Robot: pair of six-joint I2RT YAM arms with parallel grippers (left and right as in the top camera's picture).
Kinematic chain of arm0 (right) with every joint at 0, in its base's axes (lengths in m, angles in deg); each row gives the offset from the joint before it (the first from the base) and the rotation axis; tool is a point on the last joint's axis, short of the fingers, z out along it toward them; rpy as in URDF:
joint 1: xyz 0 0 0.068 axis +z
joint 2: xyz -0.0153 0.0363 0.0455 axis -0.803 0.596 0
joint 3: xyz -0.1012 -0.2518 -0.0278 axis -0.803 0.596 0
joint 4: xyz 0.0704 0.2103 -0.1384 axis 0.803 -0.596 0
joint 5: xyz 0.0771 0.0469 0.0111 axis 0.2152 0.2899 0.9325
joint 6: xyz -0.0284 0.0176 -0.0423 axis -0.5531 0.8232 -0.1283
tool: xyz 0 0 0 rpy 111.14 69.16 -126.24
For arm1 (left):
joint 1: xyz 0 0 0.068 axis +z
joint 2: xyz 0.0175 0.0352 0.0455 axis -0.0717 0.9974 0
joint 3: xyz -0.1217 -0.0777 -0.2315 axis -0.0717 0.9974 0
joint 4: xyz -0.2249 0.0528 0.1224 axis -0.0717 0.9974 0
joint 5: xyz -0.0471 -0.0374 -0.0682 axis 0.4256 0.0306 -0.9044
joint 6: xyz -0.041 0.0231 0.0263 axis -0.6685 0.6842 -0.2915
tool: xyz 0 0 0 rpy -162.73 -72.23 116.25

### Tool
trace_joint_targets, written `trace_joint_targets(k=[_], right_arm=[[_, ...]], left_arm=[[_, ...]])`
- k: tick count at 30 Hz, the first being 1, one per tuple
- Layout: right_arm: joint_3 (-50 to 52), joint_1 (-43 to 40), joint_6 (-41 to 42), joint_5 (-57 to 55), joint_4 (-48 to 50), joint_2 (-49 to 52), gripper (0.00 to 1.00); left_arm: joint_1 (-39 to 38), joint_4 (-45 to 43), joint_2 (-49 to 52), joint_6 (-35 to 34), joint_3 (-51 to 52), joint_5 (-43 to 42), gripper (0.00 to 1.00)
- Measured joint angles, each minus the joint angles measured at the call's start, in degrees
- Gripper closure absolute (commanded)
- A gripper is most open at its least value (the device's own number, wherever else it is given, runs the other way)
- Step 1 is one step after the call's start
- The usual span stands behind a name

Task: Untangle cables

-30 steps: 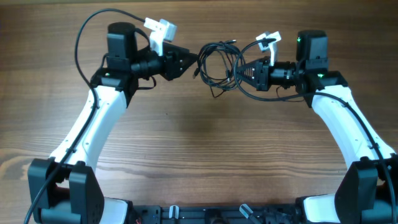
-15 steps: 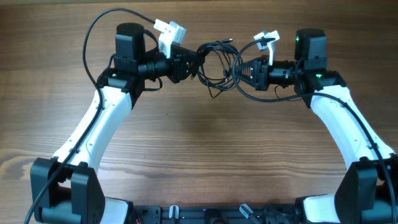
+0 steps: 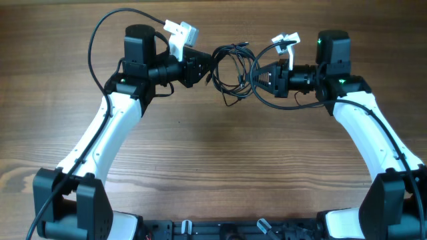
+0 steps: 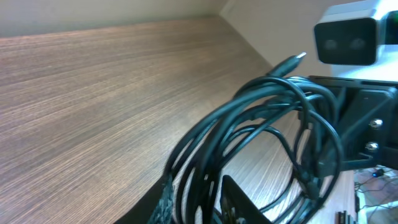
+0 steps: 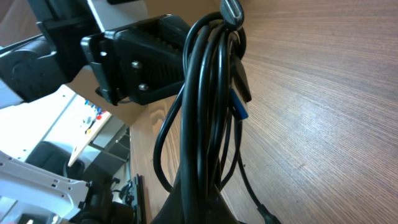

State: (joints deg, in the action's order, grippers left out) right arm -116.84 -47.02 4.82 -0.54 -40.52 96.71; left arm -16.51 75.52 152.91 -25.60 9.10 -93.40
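A tangled bundle of thin black cables (image 3: 230, 70) hangs in the air between my two grippers, above the far middle of the wooden table. My left gripper (image 3: 208, 67) is closing on the bundle's left side; in the left wrist view several strands (image 4: 249, 143) run between its fingers (image 4: 199, 202). My right gripper (image 3: 257, 77) is shut on the bundle's right side; in the right wrist view the strands (image 5: 208, 93) rise straight out of its jaws (image 5: 208, 199), one with a blue-tipped plug. A loose strand end dangles below the bundle.
The brown wooden table (image 3: 220, 160) lies under both arms. Each arm's own thicker black cable loops near its wrist, on the left (image 3: 93, 40) and on the right (image 3: 287, 103). The arm bases stand at the near corners.
My left gripper moved right toward the bundle and closed in on its left side between one second and half a second ago. Since then it has kept closing. The right arm stayed put.
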Motion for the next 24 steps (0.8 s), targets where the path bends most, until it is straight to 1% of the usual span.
trace_joint_targets(k=[8,11,15,19,24], right_arm=[[0.0,0.0,0.0,1.03,0.11,-0.02,0.95],[0.0,0.0,0.0,1.36,0.11,-0.02,0.95],[0.0,0.0,0.0,1.9,0.15,-0.04,0.95],[0.0,0.0,0.0,2.1,0.13,-0.04,0.95],[0.0,0.0,0.0,2.1,0.13,-0.07,0.96]], left_arm=[[-0.61,-1.36,2.97,0.0,0.0,0.55,0.77],[-1.64,-2.64,3.78,0.02,0.02,-0.07,0.81],[-2.45,-8.5,3.89,0.04,0.0,-3.98,0.87],[-2.45,-10.1,3.89,-0.15,0.0,-6.69,0.96],[-2.45,-10.05,3.91,-0.46,0.0,-7.67,0.96]])
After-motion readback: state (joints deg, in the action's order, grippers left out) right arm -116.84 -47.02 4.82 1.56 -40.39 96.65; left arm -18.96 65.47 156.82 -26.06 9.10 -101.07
